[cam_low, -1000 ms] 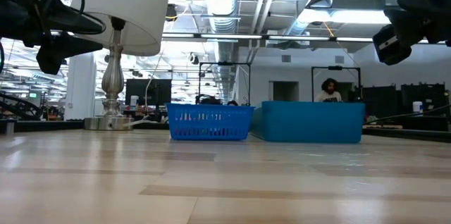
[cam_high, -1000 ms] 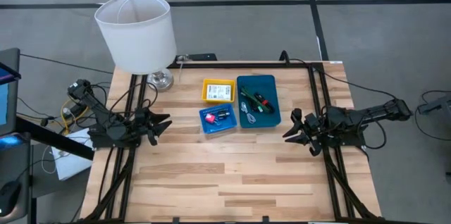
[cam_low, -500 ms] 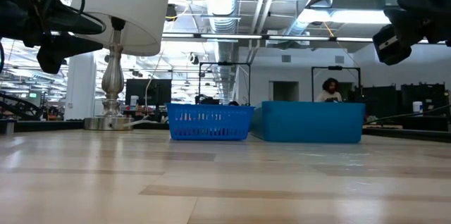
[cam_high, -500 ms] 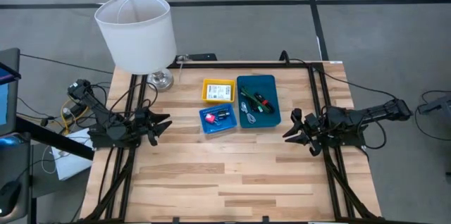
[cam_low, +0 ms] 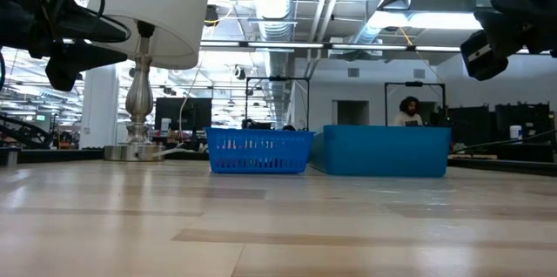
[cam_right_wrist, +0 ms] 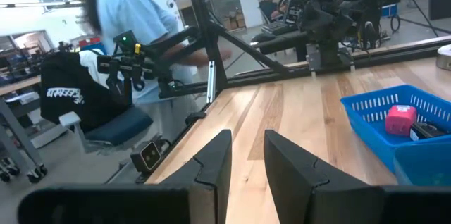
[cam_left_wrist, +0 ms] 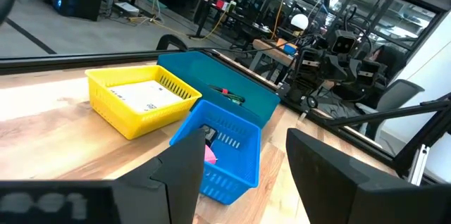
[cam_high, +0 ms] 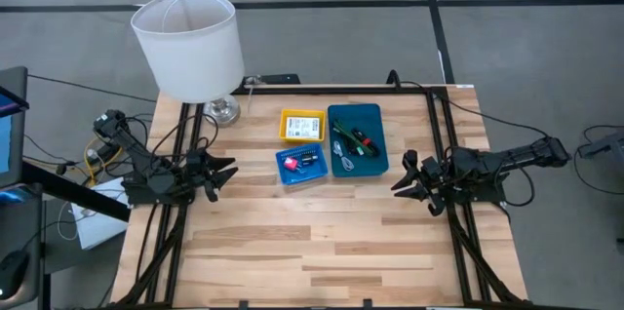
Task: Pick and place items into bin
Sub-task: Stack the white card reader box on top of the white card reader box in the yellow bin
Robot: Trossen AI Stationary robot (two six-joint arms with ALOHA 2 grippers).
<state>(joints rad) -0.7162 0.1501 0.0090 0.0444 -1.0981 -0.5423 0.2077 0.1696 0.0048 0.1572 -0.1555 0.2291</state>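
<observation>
Three bins stand side by side at the table's far middle: a small yellow bin (cam_high: 285, 126) with a white printed card (cam_high: 304, 127), a small blue bin (cam_high: 281, 173) with a red-pink bit (cam_high: 289, 164) and a dark piece, and a larger teal bin (cam_high: 331, 144) with black stick-like pieces, a green piece and a thin grey cable (cam_high: 347, 162). My left gripper (cam_high: 226, 172) hovers open at the table's left edge, pointing level toward the bins. At the right edge my right gripper (cam_high: 398, 182) also points toward them, its fingers a little apart with nothing between.
A lamp with a white shade (cam_high: 187, 42) stands on its silver base (cam_high: 223, 110) at the far left corner. Bare wood (cam_high: 312, 242) fills the near half of the table. Black frame rails run along both sides. A person (cam_right_wrist: 127, 20) sits beyond the left edge.
</observation>
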